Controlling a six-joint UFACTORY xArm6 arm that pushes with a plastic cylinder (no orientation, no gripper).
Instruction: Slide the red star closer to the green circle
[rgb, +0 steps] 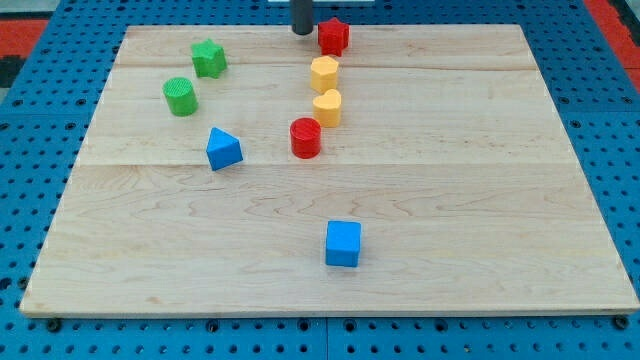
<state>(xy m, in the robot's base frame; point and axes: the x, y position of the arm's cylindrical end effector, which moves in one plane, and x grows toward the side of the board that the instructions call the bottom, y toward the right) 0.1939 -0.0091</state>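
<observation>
The red star (333, 36) sits near the view's top edge of the wooden board, just right of centre. My tip (302, 30) stands right beside it on its left, close to or touching it. The green circle (181, 96) lies at the upper left of the board, well to the left of and below the red star.
A green star (209, 58) is just above the green circle. A yellow hexagon (324, 73), a yellow rounded block (327, 107) and a red cylinder (306, 138) line up below the red star. A blue triangle (223, 149) and a blue cube (343, 243) lie lower. Board edge (330, 310).
</observation>
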